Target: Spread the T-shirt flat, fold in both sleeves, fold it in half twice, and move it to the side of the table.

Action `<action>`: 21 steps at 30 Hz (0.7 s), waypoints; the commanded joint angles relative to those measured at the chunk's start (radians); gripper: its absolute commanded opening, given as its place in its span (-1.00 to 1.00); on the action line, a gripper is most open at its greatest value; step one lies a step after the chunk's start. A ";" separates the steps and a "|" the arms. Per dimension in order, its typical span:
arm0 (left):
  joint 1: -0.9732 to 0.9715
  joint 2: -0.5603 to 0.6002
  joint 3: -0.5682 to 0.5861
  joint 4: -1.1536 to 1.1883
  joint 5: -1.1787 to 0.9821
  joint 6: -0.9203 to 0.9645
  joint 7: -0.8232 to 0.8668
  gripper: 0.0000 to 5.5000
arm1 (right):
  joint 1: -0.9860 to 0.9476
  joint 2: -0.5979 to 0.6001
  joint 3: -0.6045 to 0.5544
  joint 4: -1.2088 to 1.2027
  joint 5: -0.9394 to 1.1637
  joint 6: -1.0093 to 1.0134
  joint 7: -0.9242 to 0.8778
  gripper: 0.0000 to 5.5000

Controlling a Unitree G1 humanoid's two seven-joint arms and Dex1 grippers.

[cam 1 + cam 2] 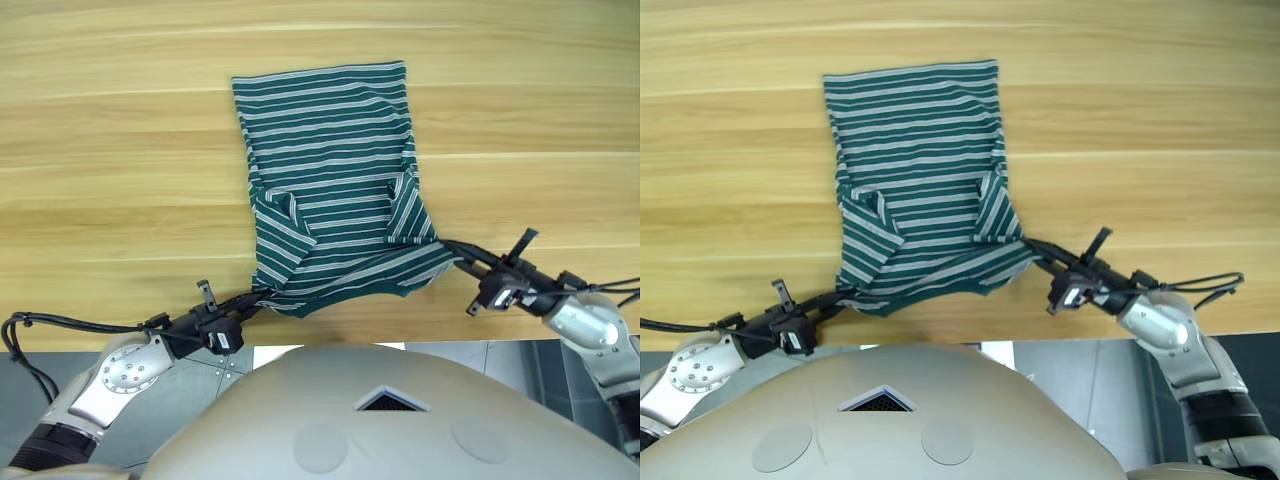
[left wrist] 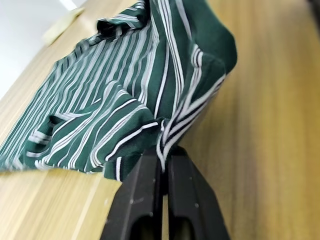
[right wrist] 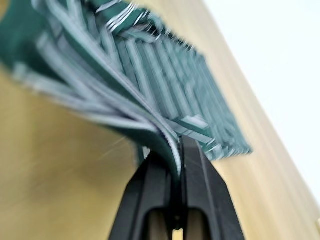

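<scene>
Wooden table (image 1: pixel 100 150), T-shirt (image 1: pixel 330 170), near corners clamped in left end effector (image 2: pixel 162 160), right end effector (image 3: pixel 176 150)

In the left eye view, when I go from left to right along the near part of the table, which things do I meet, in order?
left gripper, shut on the shirt's near left corner → T-shirt, striped, lying on the table → right gripper, shut on the shirt's near right corner.
</scene>
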 commanded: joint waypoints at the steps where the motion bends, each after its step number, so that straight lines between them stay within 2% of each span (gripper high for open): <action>1: -0.184 -0.123 0.049 -0.026 -0.057 0.077 0.050 -1.00 | -0.141 0.085 0.022 0.021 0.028 0.047 0.015 -1.00; 10: -0.521 -0.278 0.087 -0.021 -0.043 0.323 0.061 -1.00 | -0.496 0.290 0.046 0.207 -0.089 0.158 -0.055 -1.00; 15: -0.724 -0.330 0.101 0.155 -0.001 0.384 0.092 -1.00 | -0.695 0.385 0.067 0.380 -0.156 0.175 -0.117 -1.00; 21: -0.965 -0.411 0.095 0.551 0.021 0.352 0.162 -1.00 | -0.983 0.489 0.087 0.800 -0.273 0.189 -0.325 -1.00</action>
